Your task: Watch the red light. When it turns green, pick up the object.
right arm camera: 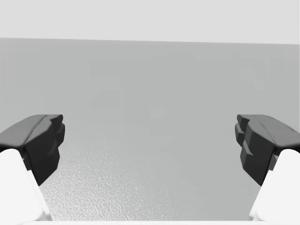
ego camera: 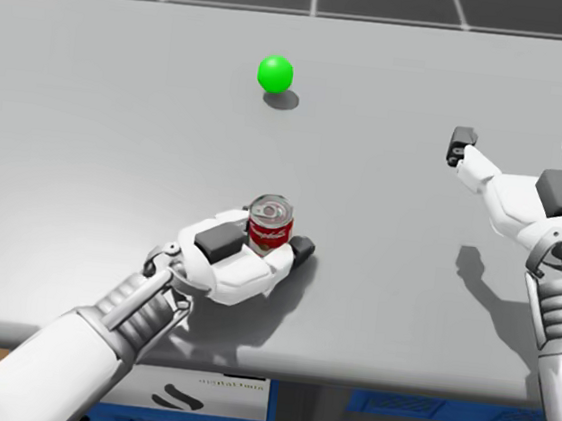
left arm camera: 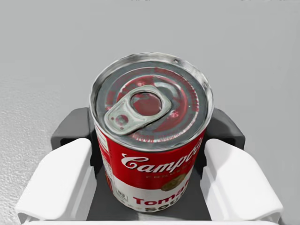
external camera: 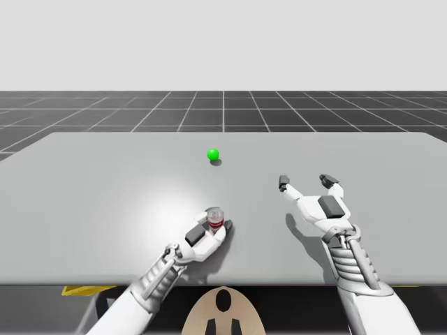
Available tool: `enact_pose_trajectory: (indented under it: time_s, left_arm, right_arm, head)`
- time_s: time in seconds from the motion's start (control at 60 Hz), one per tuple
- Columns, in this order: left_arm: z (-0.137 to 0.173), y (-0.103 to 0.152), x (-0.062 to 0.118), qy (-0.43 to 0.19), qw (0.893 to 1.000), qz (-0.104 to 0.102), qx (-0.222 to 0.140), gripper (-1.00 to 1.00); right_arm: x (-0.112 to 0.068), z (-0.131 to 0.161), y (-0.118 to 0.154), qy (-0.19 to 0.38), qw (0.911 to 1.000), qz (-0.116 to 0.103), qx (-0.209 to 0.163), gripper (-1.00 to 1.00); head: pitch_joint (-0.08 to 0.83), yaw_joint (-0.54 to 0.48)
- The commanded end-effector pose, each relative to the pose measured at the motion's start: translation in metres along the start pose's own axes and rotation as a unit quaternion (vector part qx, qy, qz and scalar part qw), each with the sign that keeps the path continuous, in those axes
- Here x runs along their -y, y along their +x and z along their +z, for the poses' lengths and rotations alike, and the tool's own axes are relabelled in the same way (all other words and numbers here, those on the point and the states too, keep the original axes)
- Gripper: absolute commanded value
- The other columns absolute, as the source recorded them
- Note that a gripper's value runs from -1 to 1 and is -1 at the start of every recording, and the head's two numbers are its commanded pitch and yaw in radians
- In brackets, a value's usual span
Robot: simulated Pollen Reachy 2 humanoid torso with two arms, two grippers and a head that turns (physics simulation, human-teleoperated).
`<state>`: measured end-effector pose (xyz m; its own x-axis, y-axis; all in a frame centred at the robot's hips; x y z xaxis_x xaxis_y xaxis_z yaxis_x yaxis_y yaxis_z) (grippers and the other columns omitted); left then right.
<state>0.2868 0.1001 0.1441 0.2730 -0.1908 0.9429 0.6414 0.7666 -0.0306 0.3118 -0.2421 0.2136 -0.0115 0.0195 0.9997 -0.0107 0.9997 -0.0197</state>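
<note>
Left wrist view: left gripper (left arm camera: pixel 147 129) closed on red can (left arm camera: pixel 150 154), dark pads against both sides. Can upright, near edge of table (ego camera: pixel 86 150). Green light (ego camera: pixel 274 72) at can's 12 o'clock, well apart. Right gripper (ego camera: pixel 519 145) spread wide, empty, at 2 o'clock. Risk: smooth wall slips through pads on lift if squeeze weak; can tips.

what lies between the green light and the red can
That stretch is bare grey table, seen in the high view and the head view, from the green light to the red can.
</note>
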Motion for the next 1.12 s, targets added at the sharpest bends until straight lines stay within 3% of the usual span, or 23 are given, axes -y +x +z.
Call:
enact_pose_trajectory:
  time_s: [0.017, 0.167, 0.333, 0.567, 0.7, 0.817, 0.933, 1.033, 1.117]
  left_arm:
    - [-0.009, 0.006, 0.034, -0.033, 0.998, 0.041, 0.027, 0.99]
    - [-0.007, 0.007, 0.036, -0.036, 0.998, 0.036, 0.030, 0.99]
    - [-0.007, 0.006, 0.035, -0.036, 0.998, 0.030, 0.031, 0.99]
    - [0.005, 0.024, 0.028, -0.038, 0.998, -0.001, 0.040, 1.00]
    - [0.022, 0.058, 0.022, -0.044, 0.998, -0.024, 0.049, 1.00]
    - [0.047, 0.104, 0.015, -0.043, 0.996, -0.050, 0.059, 0.99]
    - [0.069, 0.140, 0.010, -0.033, 0.993, -0.094, 0.065, 0.94]
    - [0.082, 0.165, 0.007, -0.021, 0.991, -0.108, 0.078, 0.92]
    - [0.096, 0.191, 0.004, -0.012, 0.988, -0.112, 0.110, 0.94]
  right_arm:
    - [-0.002, 0.000, -0.001, 0.001, 1.0000, -0.004, -0.001, -1.00]
    - [-0.002, 0.000, -0.001, 0.001, 1.0000, -0.005, -0.001, -1.00]
    - [-0.002, 0.000, -0.001, 0.000, 1.0000, -0.005, -0.002, -1.00]
    - [-0.002, 0.001, -0.002, 0.000, 1.0000, -0.006, -0.002, -1.00]
    - [-0.001, 0.000, -0.002, -0.001, 1.0000, -0.007, -0.003, -1.00]
    - [0.000, 0.000, -0.002, -0.001, 1.0000, -0.007, -0.004, -1.00]
    - [0.000, -0.001, -0.002, 0.000, 1.0000, -0.007, -0.003, -1.00]
    - [0.000, -0.001, -0.001, 0.000, 1.0000, -0.008, -0.002, -1.00]
    - [0.001, 0.000, -0.001, 0.005, 0.9999, -0.011, -0.008, -1.00]
  head:
    - [0.692, 0.02]
    - [0.647, 0.03]
    - [0.486, 0.03]
    - [0.343, 0.01]
    - [0.329, 0.01]
    - [0.322, 0.01]
    - [0.316, 0.01]
    - [0.311, 0.01]
    - [0.305, 0.01]
